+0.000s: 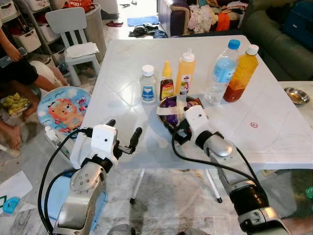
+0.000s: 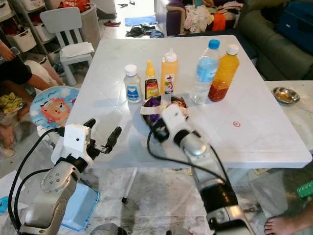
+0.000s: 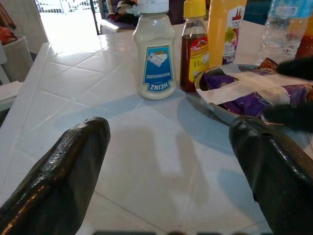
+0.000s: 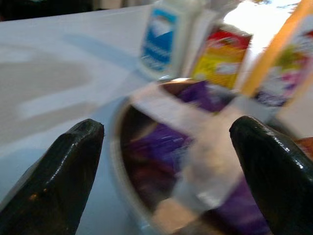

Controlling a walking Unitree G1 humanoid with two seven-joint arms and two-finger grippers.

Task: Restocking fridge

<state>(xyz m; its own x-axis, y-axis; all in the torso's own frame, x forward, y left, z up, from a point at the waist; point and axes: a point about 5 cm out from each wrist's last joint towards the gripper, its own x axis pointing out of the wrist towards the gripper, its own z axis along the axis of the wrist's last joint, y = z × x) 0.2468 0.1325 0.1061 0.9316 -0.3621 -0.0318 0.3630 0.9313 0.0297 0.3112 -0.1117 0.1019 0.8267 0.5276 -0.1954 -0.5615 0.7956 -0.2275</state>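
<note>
A round metal bowl (image 1: 172, 120) sits near the front middle of the white worktop (image 1: 274, 132), packed with purple wrappers and crossed by a strip of white paper. Just behind it stand three condiment bottles in a row: one white mayonnaise bottle (image 1: 148, 85), one small honey bottle (image 1: 167, 81) with a yellow cap, and one taller orange squeeze bottle (image 1: 185, 72). To their right stand two more bottles, one clear water bottle (image 1: 222, 72) with a blue cap and one bottle of orange liquid (image 1: 240, 74) with a white cap. One small metal dish (image 1: 296, 95) lies on a separate surface off the worktop's right edge. The right gripper (image 4: 166, 161) is at the bowl's near rim, its fingers (image 4: 63, 171) spread wide to either side of that rim and holding nothing. The left gripper (image 1: 123, 135) hovers at the worktop's front left edge, its fingers (image 3: 58, 181) also spread wide and holding nothing.
</note>
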